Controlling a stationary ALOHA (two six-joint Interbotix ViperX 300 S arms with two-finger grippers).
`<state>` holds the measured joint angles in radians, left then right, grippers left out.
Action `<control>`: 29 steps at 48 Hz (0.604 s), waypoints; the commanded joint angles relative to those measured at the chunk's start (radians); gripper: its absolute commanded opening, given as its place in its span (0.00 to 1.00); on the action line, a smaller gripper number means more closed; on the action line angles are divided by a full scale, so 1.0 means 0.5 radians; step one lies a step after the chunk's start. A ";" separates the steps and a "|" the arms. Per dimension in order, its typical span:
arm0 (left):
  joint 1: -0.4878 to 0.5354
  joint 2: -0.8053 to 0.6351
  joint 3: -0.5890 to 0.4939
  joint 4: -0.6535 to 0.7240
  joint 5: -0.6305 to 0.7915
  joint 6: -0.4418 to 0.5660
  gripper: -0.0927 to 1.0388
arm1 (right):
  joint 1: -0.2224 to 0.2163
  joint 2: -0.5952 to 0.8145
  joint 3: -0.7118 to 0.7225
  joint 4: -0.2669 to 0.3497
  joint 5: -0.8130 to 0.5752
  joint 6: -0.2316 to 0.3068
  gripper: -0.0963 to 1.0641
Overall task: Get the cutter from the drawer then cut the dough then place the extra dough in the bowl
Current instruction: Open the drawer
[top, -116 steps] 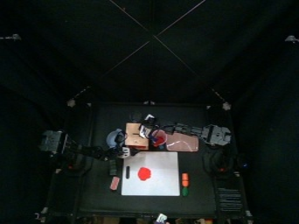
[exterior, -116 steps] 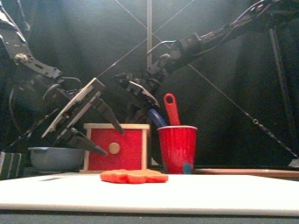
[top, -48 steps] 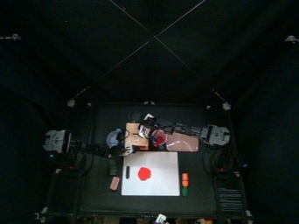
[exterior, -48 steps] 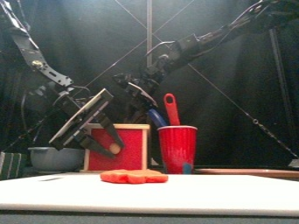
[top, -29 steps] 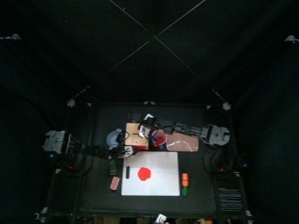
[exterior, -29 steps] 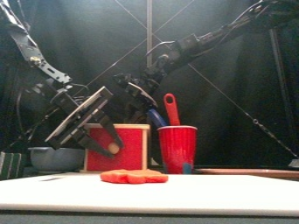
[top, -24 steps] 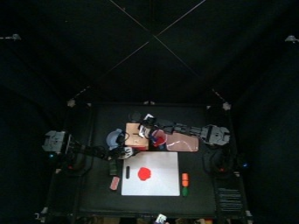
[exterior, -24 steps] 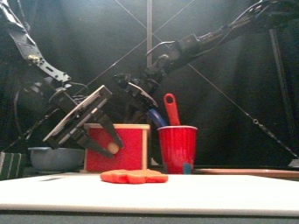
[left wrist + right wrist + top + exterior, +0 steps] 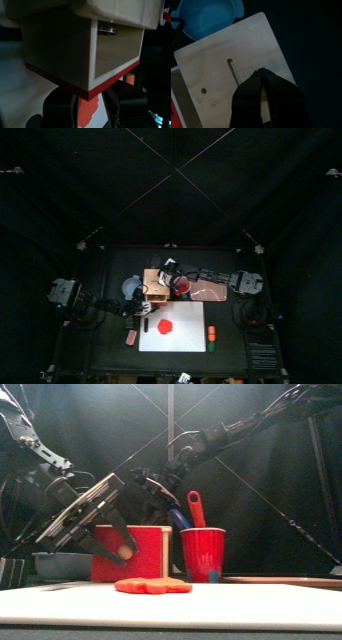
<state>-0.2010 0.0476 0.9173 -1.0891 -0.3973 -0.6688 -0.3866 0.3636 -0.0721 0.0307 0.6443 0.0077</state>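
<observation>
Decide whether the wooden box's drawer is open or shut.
Open: the left wrist view shows the drawer drawn out of the wooden box, its inside exposed, the metal cutter within.

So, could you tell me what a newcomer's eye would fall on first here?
The red dough lies on the white cutting board at the front. Behind it the left gripper grips the red drawer front of the wooden box, the drawer drawn out with the metal cutter inside, while the right gripper sits on the box's top.

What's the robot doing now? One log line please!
left gripper: shut on open drawer; right gripper: shut, atop wooden box; cutter: in drawer; dough: uncut
</observation>
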 commanded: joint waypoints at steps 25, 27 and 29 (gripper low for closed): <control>-0.169 -0.003 -0.098 -0.064 0.000 0.003 0.65 | -0.006 -0.028 -0.006 -0.003 0.009 0.018 0.11; -0.178 -0.003 -0.110 -0.071 0.000 0.003 0.65 | -0.006 -0.025 -0.009 -0.003 0.009 0.018 0.11; -0.190 -0.003 -0.120 -0.080 -0.003 0.003 0.65 | -0.006 -0.025 -0.009 -0.003 0.009 0.015 0.11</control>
<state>-0.2715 0.0552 0.8866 -1.1229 -0.3958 -0.6688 -0.3850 0.3651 -0.0721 0.0307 0.6427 0.0153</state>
